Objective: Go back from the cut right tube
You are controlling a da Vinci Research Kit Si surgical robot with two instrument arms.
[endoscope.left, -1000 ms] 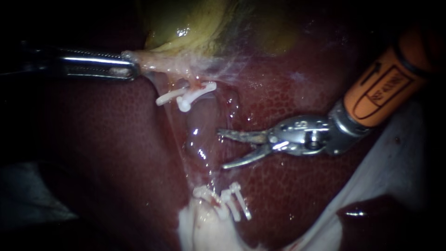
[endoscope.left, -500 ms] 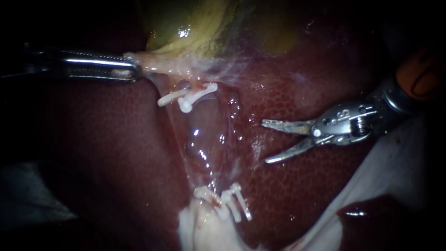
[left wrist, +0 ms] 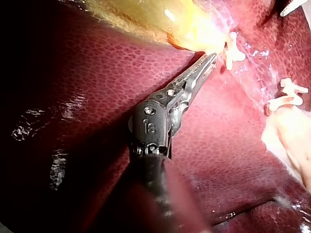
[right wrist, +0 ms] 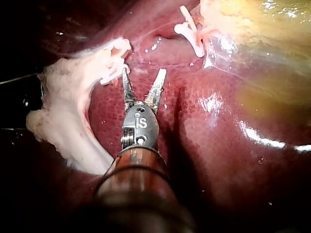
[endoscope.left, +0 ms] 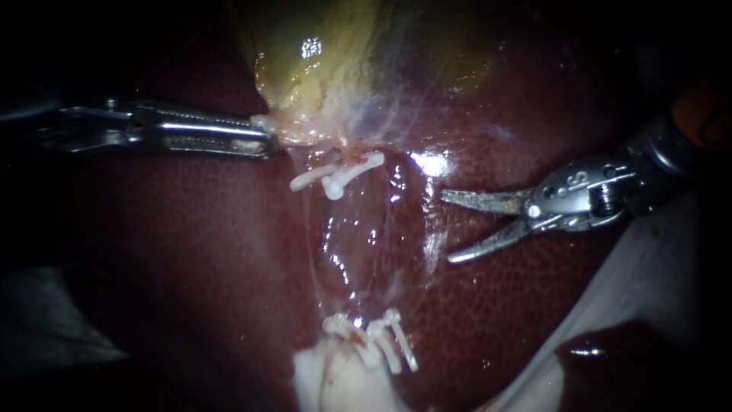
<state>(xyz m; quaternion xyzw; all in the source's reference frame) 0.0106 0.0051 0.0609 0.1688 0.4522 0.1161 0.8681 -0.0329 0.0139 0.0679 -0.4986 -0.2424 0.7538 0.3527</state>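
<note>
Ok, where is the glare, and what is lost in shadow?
Endoscope view: glare on the liver near the upper clips and on the gallbladder; the left instrument is lost in dark along its shaft. Left wrist view: its shaft is in shadow. Right wrist view: glare streaks on the liver.

Glossy dark red liver [endoscope.left: 191,252] fills the scene; yellow-green gallbladder [endoscope.left: 328,53] sits far, white tissue [endoscope.left: 656,286] near right, pale fatty lump [endoscope.left: 335,381] near centre.
</note>
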